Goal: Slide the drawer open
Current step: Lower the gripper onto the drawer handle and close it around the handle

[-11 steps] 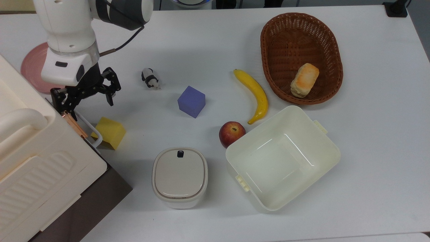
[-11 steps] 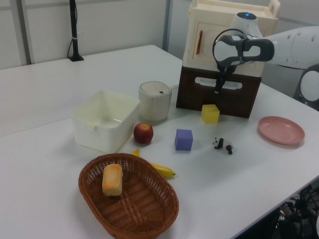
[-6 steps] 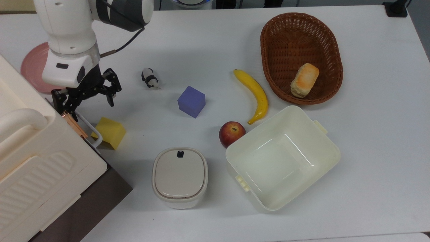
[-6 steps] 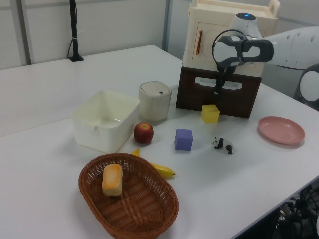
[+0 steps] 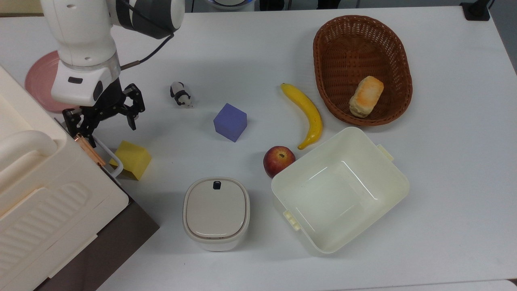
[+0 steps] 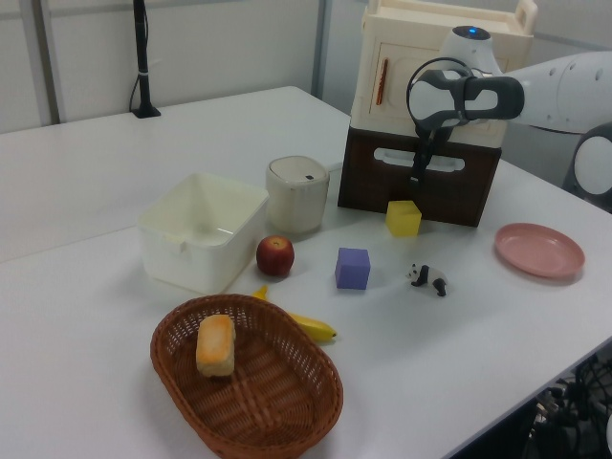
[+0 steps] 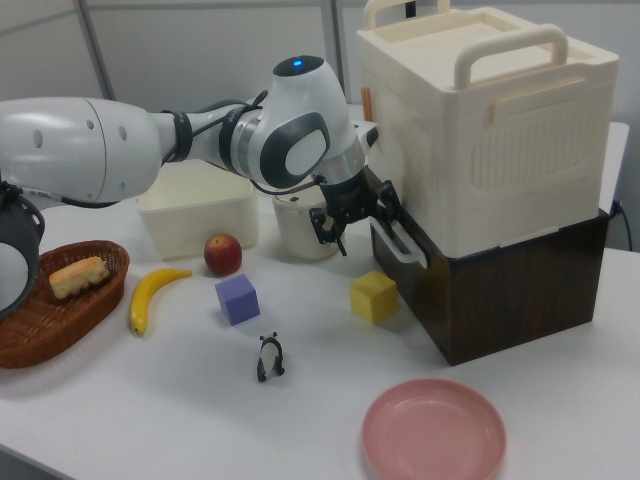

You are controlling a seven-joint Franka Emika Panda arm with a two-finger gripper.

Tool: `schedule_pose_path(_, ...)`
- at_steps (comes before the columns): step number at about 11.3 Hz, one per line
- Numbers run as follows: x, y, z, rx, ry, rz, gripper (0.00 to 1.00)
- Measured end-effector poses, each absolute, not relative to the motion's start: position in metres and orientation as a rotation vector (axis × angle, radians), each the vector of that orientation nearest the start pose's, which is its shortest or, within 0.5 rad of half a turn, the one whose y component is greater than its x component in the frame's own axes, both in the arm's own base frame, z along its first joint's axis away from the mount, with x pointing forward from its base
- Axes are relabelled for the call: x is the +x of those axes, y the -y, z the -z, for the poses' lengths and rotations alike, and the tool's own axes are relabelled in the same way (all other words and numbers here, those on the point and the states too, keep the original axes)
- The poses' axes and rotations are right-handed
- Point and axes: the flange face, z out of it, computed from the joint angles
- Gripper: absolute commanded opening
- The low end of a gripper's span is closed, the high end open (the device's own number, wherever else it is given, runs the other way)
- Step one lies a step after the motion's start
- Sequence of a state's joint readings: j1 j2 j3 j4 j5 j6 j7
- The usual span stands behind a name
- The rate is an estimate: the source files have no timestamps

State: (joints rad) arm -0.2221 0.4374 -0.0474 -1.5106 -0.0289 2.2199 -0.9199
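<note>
Your target, the wide dark brown wooden drawer (image 7: 470,290) with the white loop bar handle (image 7: 404,243), sits shut at the bottom of the stack, directly under the cream plastic cabinet (image 7: 490,120). The black two-finger gripper (image 5: 106,117) hangs just in front of that handle's middle, fingers spread wide and holding nothing; in the right view one finger (image 7: 385,205) looks close to the bar, though you can't be sure it touches. The small yellow cube (image 7: 374,296) lies on the white table (image 5: 444,169) just in front of the drawer, near the handle.

Expect the bar to be rigid and fairly slick plastic, so take it across its straight middle span instead of the curved end. The drawer probably runs stiffly under the cabinet's weight, and the whole stack may shift if you tug off-axis. Pull straight out from the drawer front, and mind the cube, which stands in the path.
</note>
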Motion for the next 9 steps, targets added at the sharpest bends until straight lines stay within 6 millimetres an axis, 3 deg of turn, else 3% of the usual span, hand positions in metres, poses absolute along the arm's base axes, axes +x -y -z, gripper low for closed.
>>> schedule_pose_path(2,0.6860,0.1848,-0.4415,-3.131,1.095,0.343,0.57)
schedule_pose_path(5,0.6868,0.1848,-0.4418,-3.132,1.096,0.346,0.56)
schedule_pose_path(6,0.6869,0.1849,-0.4418,-3.132,1.096,0.346,0.50)
schedule_pose_path(9,0.6871,0.1848,-0.4420,-3.132,1.097,0.347,0.45)
